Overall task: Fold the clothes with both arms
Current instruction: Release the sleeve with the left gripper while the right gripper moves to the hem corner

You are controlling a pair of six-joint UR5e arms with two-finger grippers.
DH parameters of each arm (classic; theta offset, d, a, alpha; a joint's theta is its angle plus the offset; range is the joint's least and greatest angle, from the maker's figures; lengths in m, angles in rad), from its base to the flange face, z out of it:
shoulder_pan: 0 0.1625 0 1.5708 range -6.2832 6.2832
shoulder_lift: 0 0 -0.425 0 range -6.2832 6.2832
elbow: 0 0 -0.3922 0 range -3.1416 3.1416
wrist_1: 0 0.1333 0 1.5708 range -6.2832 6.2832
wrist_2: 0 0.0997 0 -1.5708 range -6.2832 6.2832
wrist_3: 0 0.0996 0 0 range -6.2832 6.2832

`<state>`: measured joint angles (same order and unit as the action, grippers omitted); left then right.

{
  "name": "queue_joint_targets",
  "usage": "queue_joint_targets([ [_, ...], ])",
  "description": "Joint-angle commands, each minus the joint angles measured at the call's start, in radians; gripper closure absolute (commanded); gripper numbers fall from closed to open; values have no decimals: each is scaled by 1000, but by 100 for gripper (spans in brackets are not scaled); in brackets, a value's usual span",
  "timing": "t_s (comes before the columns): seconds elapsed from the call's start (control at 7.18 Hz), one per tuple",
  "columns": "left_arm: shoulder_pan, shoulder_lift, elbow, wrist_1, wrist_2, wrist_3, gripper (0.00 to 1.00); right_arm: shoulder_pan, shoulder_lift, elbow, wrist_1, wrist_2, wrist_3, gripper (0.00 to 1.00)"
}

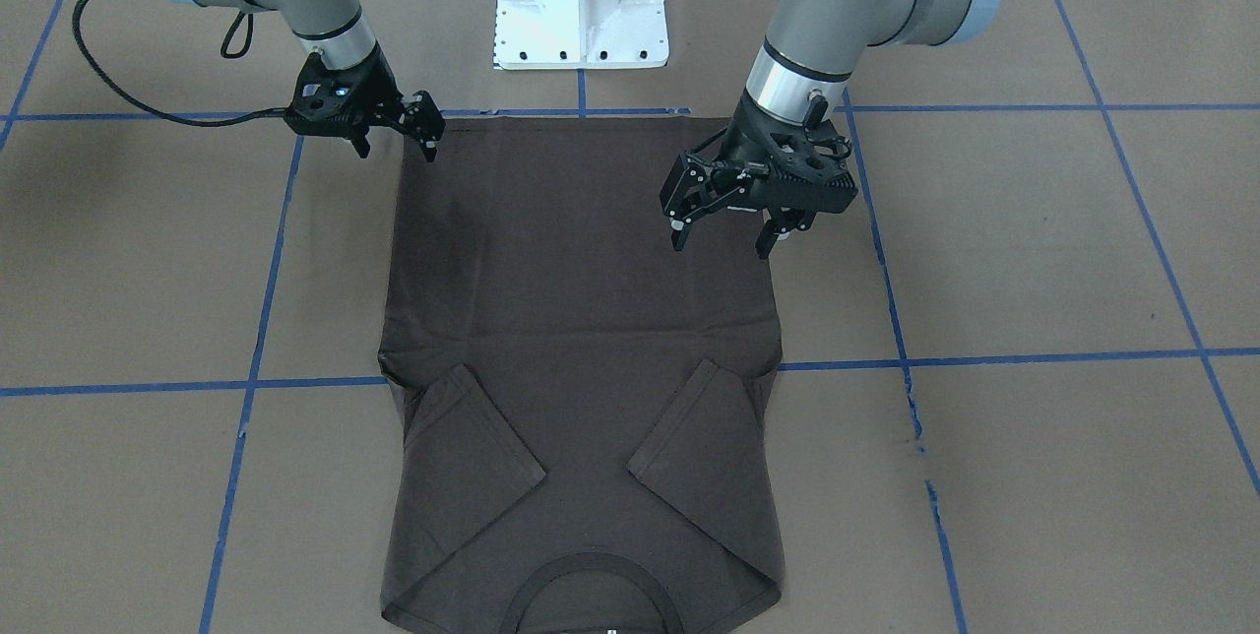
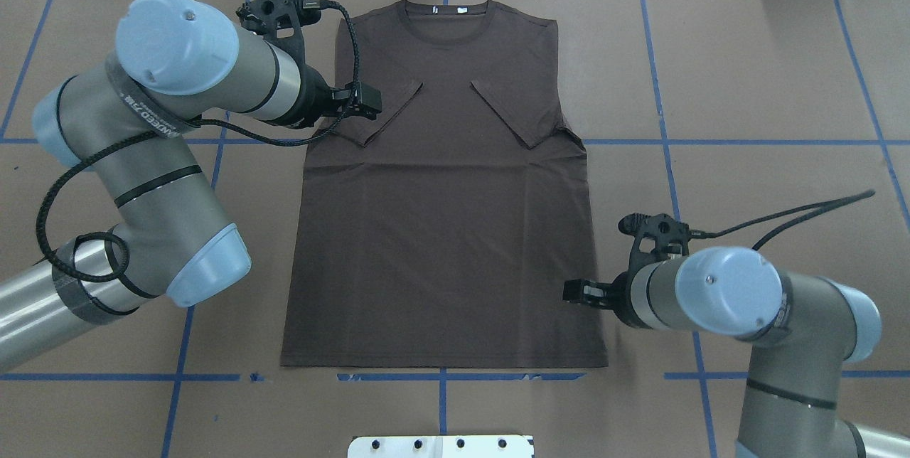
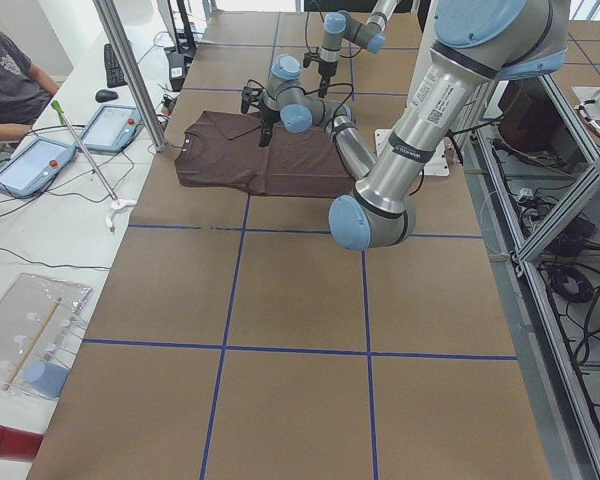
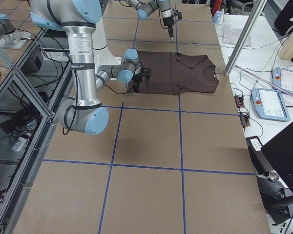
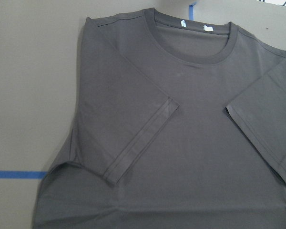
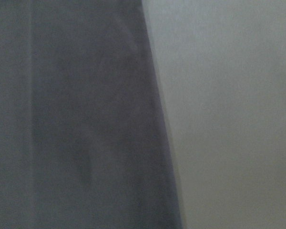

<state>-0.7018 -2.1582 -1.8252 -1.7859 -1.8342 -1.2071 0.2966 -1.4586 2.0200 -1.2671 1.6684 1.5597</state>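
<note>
T-shirt (image 2: 441, 245) lies flat on the table (image 2: 753, 74), both sleeves folded inward; left end effector (image 1: 721, 245) hangs over its left side, fingers wide, empty; right end effector (image 1: 396, 152) beside the hem corner, likewise wide.

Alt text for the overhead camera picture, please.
Dark brown T-shirt flat on a brown table, sleeves folded in. The left gripper is over one folded sleeve; the right gripper at the opposite edge near the hem.

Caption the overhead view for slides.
T-shirt flat, sleeves folded in; left pincer over one sleeve, right pincer at the side edge near the hem; both open.
</note>
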Motion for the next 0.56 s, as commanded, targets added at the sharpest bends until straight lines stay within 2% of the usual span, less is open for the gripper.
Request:
queue_joint_targets([
  [0.0, 1, 8, -28, 20, 0, 1, 0, -137, -22, 8, 2, -102, 75, 0],
  [0.42, 1, 8, -28, 19, 0, 1, 0, -146, -34, 17, -1, -90, 88, 0],
])
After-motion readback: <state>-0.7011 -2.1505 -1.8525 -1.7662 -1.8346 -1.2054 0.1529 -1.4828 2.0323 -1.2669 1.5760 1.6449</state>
